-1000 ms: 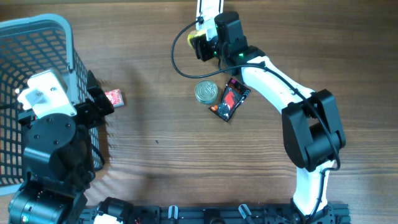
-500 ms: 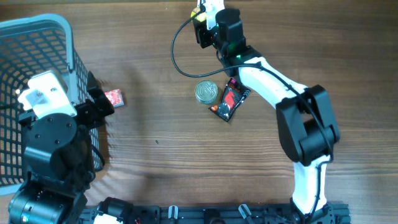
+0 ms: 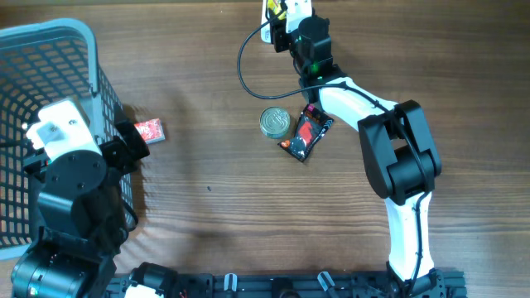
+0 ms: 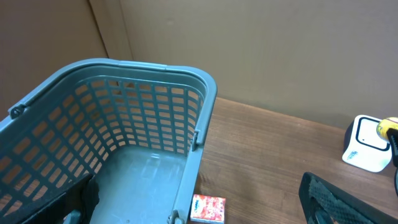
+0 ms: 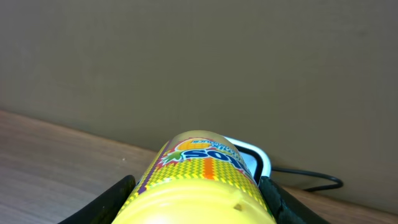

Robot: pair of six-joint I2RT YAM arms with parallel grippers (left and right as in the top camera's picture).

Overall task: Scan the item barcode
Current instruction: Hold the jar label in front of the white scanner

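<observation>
The item in hand is a yellow printed can (image 5: 199, 180), lying on its side with my right gripper (image 5: 199, 202) shut on it, one black finger (image 5: 115, 196) on each flank. It points at the white barcode scanner (image 5: 254, 157), which stands just behind it at the table's far edge. From overhead, the right gripper (image 3: 287, 18) and can (image 3: 281, 8) sit at the top edge beside the scanner (image 3: 268, 26). My left gripper (image 3: 128, 141) is open and holds nothing, next to the basket. The scanner (image 4: 367, 144) also shows in the left wrist view.
A blue-grey plastic basket (image 3: 91, 50) stands at the left. A small red box (image 3: 151, 130) lies just right of it. A round tin (image 3: 276, 122) and a dark red packet (image 3: 306, 136) lie mid-table under the right arm. The scanner's black cable (image 3: 244, 79) loops nearby.
The right gripper has carried the yellow can toward the far edge, up to the scanner. The left arm has stayed put.
</observation>
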